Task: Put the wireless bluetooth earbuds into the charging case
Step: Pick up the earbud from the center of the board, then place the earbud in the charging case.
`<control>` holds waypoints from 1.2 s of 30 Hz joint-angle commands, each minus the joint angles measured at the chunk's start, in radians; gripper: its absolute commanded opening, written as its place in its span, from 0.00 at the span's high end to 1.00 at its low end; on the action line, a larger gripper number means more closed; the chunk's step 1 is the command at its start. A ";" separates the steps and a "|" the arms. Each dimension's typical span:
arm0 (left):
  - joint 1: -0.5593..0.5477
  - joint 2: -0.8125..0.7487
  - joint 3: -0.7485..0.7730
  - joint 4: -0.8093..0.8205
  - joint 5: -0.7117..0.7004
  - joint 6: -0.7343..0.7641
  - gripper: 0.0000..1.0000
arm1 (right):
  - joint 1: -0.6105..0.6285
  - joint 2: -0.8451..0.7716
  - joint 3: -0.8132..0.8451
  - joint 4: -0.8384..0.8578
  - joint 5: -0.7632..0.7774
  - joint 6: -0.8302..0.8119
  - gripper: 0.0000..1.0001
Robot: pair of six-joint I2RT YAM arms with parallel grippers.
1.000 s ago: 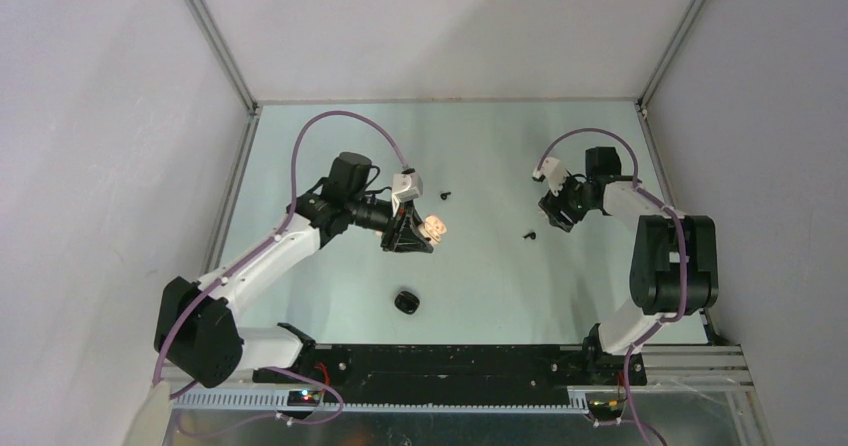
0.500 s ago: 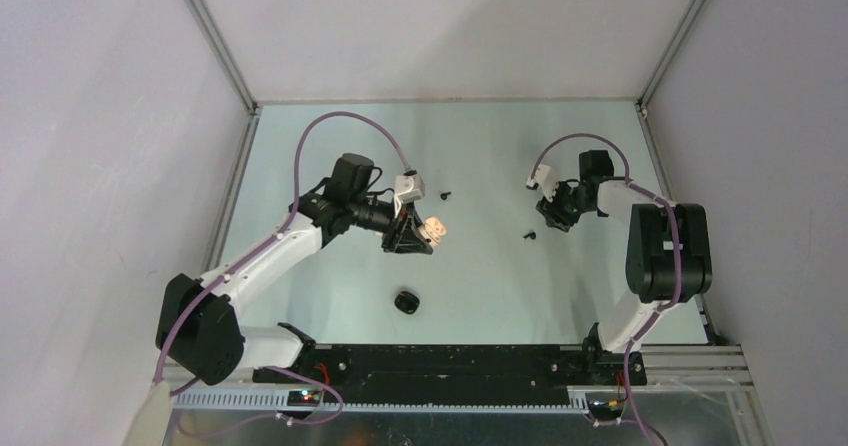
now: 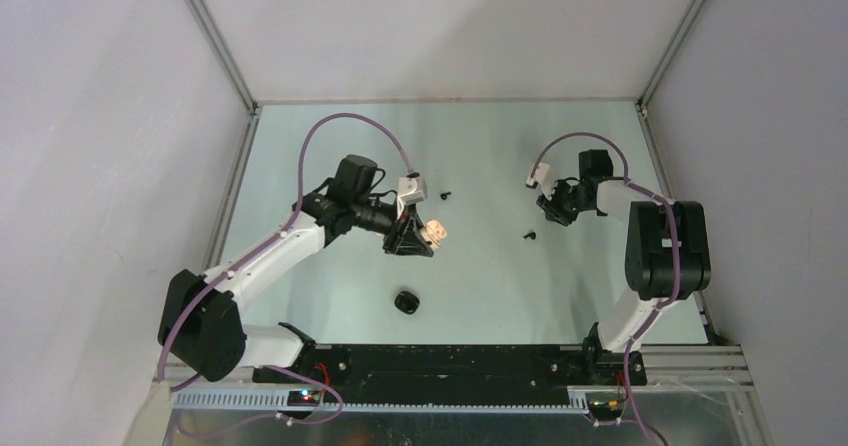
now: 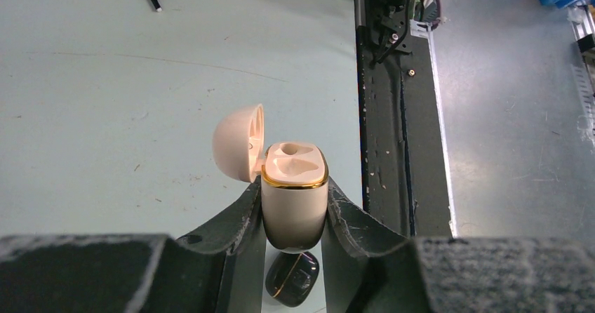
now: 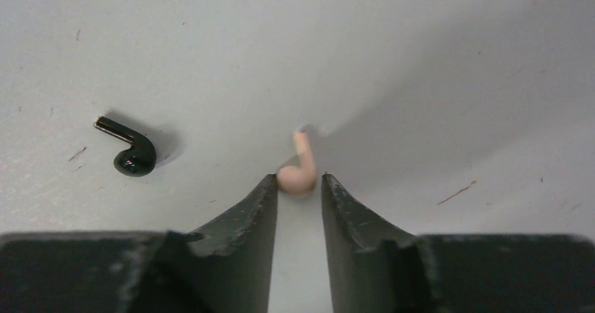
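Two claws of mine reach over the table (image 3: 520, 146). My left gripper (image 4: 294, 190) is clenched on the cream charging case (image 4: 295, 211), which it holds upright with the lid flipped open and two wells showing. The black case (image 4: 292, 279) lies on the table, nearer my bases than that cream case. Well to its right, my right gripper (image 5: 299, 187) brackets a cream earbud (image 5: 297, 176) on the table; whether it pinches, I cannot tell. A black earbud (image 5: 130, 155) lies near that one.

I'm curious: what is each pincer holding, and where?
The left pincer holds the cream case by its lower sides. The right pincer has the cream earbud between its tips, at its round head; whether it grips cannot be told.
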 commanded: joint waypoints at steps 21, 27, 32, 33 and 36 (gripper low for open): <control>-0.064 -0.103 -0.009 0.137 -0.296 0.046 1.00 | 0.129 -0.315 0.269 -0.608 -0.239 0.258 0.84; -0.090 -0.131 -0.017 0.203 -0.440 0.018 1.00 | 0.281 -0.386 0.350 -0.700 -0.298 0.452 0.84; -0.102 -0.153 -0.023 0.201 -0.471 0.047 1.00 | 0.382 -0.382 0.450 -0.716 -0.363 0.629 0.84; -0.104 -0.161 -0.029 0.201 -0.470 0.060 1.00 | 0.405 -0.375 0.462 -0.716 -0.387 0.665 0.84; -0.104 -0.185 -0.048 0.202 -0.450 0.097 1.00 | 0.437 -0.355 0.498 -0.705 -0.430 0.742 0.85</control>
